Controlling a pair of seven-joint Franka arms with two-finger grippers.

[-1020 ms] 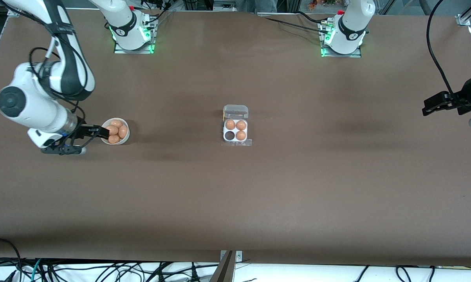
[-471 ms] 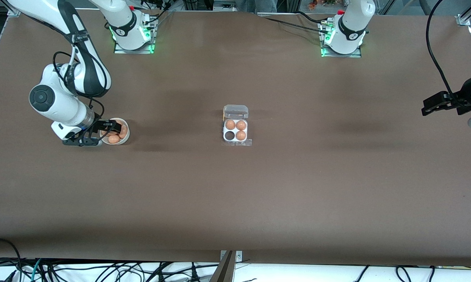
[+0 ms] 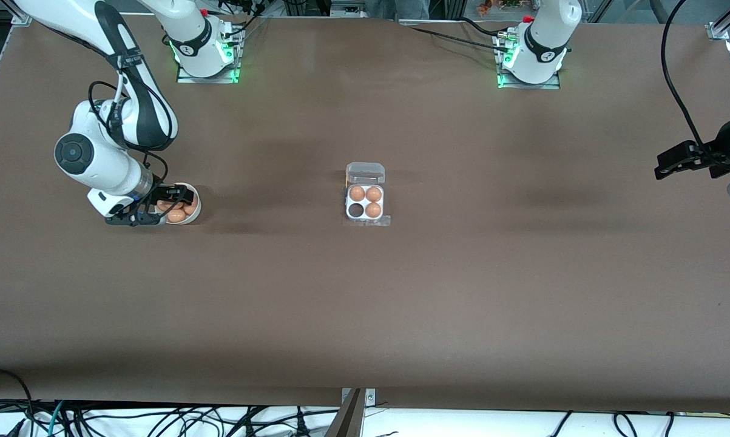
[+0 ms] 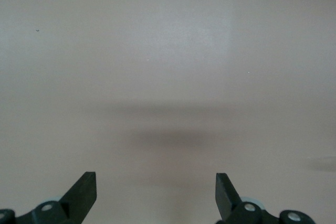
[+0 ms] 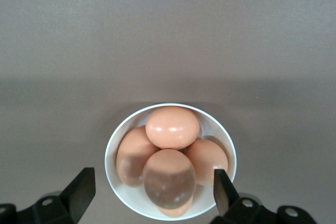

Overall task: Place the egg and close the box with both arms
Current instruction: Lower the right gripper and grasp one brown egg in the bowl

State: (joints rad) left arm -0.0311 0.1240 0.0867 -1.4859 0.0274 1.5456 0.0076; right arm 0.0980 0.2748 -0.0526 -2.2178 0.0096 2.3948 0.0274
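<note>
**Right gripper over the bowl of eggs; carton open**

The right gripper [image 3: 172,201] hangs over the white bowl [image 5: 113,148] toward the right arm's end of the table, fingers spread wide and grasping nothing; the egg [image 5: 169,178] lies between them in the pile. The box [image 3: 365,202] sits mid-table, lid open, three cells filled, one empty. The left gripper [image 4: 156,192] waits over bare table, fingers apart.

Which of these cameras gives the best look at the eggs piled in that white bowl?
The right wrist view: it looks straight down into the white bowl, showing five eggs heaped between the open right gripper fingers. The front view shows the bowl small, partly covered by that gripper. The left wrist view shows only bare table.
</note>
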